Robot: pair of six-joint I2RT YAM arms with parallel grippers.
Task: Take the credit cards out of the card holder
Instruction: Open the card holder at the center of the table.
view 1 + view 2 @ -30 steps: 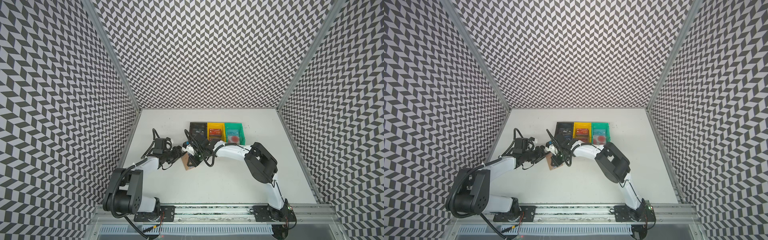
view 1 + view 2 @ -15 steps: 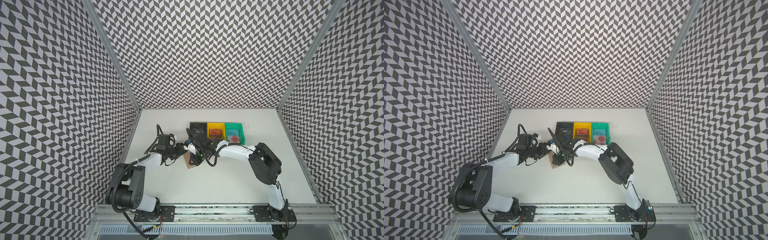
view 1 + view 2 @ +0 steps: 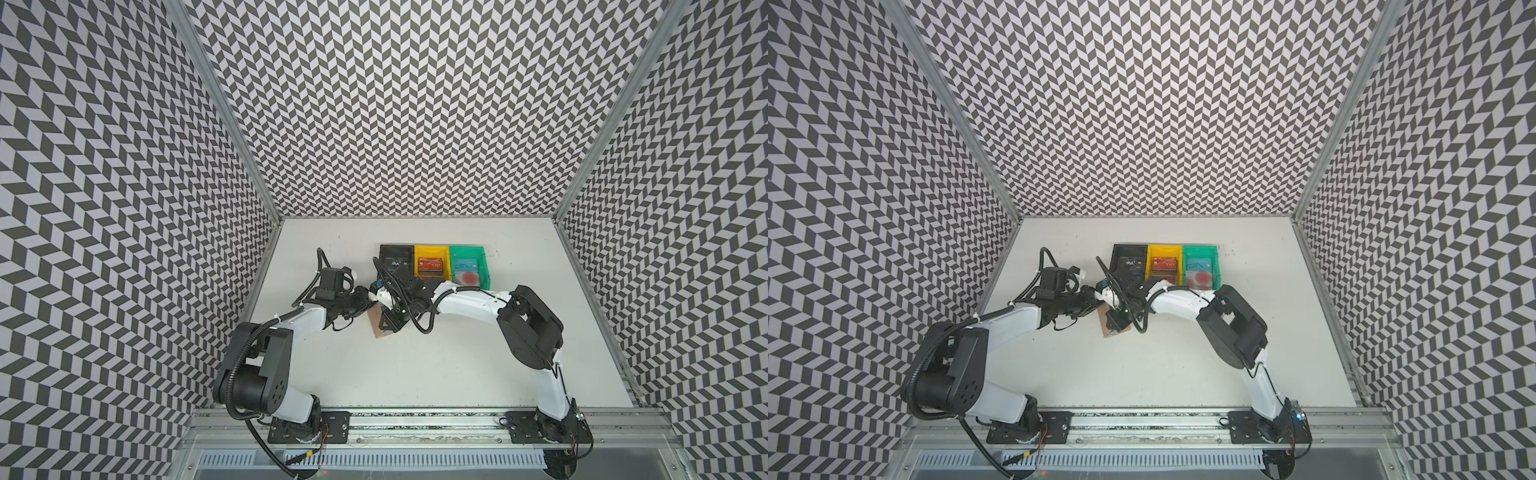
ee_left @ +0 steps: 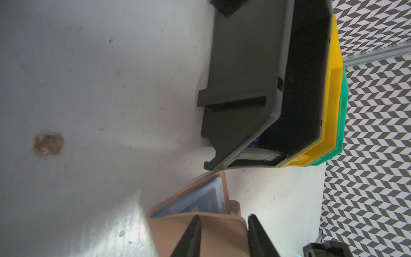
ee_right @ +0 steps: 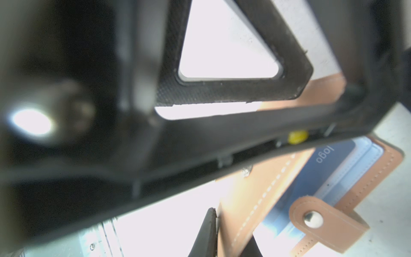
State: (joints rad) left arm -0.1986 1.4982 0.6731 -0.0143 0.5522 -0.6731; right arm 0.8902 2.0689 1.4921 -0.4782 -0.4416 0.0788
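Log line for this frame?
tan leather booklet card holder half-open | left gripper jaws open astride cover | right gripper over holder, grip unclear | blue plastic card in sleeve

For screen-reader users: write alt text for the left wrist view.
A tan card holder lies partly open on a white table, a blue card in its clear sleeve, the left tool straddling its raised cover. Beyond: a black bin, a yellow bin, a green bin.

Three bins point(image 3: 432, 248), one card holder point(image 4: 166, 229) and at least five credit cards point(image 3: 432, 264) visible.
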